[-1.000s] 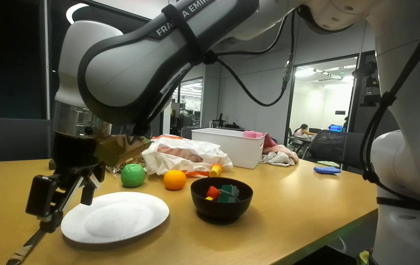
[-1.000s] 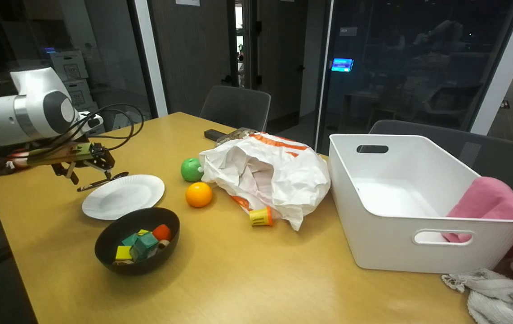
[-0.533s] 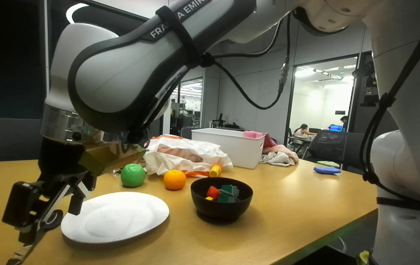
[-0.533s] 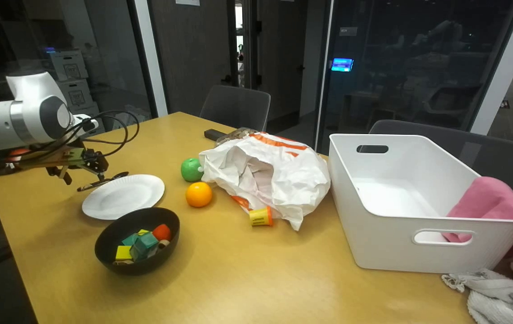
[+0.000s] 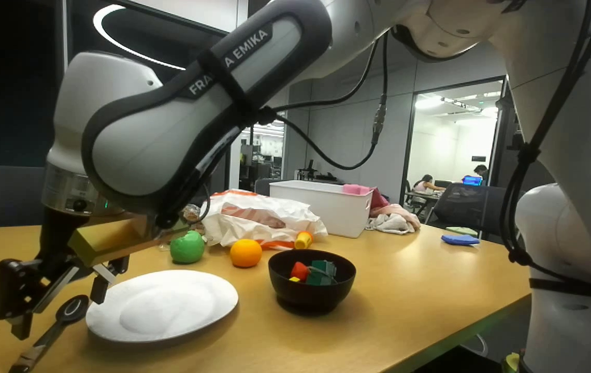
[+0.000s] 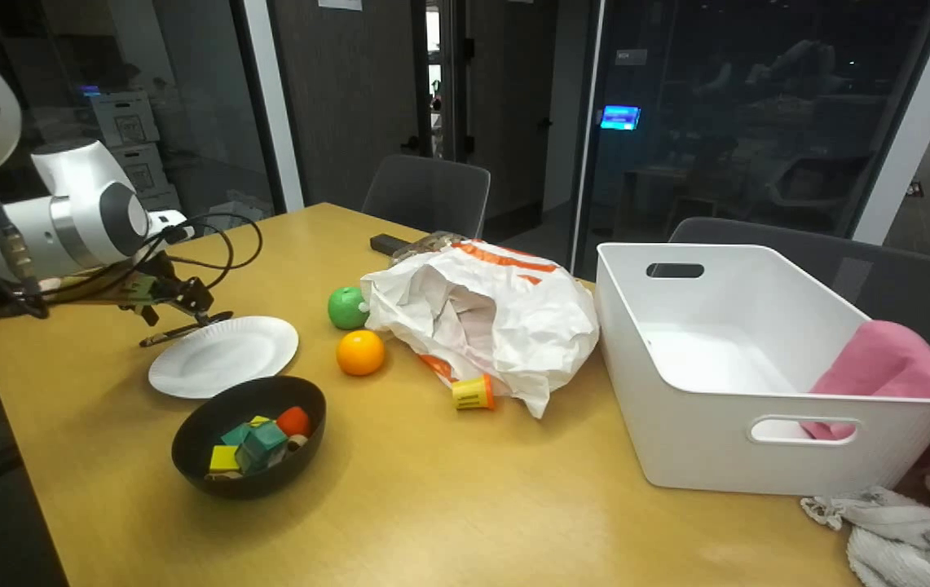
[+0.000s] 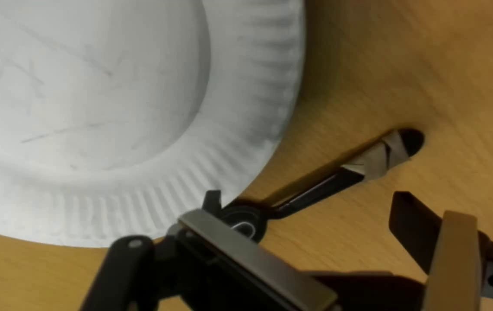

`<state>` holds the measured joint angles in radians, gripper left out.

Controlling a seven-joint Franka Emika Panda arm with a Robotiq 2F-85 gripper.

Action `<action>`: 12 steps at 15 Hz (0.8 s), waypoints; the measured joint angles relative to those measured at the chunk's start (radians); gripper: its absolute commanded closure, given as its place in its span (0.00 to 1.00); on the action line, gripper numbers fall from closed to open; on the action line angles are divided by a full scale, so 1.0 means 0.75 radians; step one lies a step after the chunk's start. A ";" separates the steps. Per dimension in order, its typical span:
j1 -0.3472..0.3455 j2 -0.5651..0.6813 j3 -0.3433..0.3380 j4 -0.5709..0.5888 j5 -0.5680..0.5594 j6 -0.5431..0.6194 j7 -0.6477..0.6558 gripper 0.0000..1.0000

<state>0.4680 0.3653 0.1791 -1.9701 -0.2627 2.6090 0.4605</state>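
- Black spoon [image 7: 322, 191], pale tape wound round its handle, lies on the table [image 6: 513, 497] just beside the white plate [image 5: 171, 305], neither held nor raised.
- The claw [image 5: 60, 312] is open and grips nothing: its fingers [image 7: 453, 259] stand wide apart close over the spoon, whose handle slants away below the gap.
- Done, judging by how things lie: the claw is down near the spoon. Not done: any grip on it or any lift.
- Well apart from the claw, the dark bowl [image 5: 310, 299] holds coloured blocks [image 6: 265, 436], while an orange [image 5: 246, 253], a green fruit [image 6: 345, 308] and a yellow tub [image 6: 473, 393] sit outside it, near the white bag [image 6: 530, 302]. Beyond that, a pink cloth [image 6: 880, 359] lies partly inside the white bin [image 6: 701, 440].
- Hidden or cut off: in the wrist view one finger covers part of the spoon's head, and much of the plate runs out of frame. In an exterior view the lower edge cuts into the end of the handle.
- Hard to make out: one fingertip overlaps the plate's rim from the camera's side, perhaps without touching it. Whether the spoon's head meets the rim, I cannot tell either. In an exterior view the dark fingertips blend with the spoon, so their height over the table stays unclear.
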 measured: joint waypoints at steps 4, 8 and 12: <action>0.077 0.082 -0.125 0.055 -0.118 0.019 0.204 0.00; 0.168 0.104 -0.191 0.112 -0.249 -0.002 0.335 0.00; 0.243 0.090 -0.211 0.165 -0.363 -0.099 0.394 0.00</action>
<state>0.6504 0.4326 0.0210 -1.8465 -0.5348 2.5344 0.7563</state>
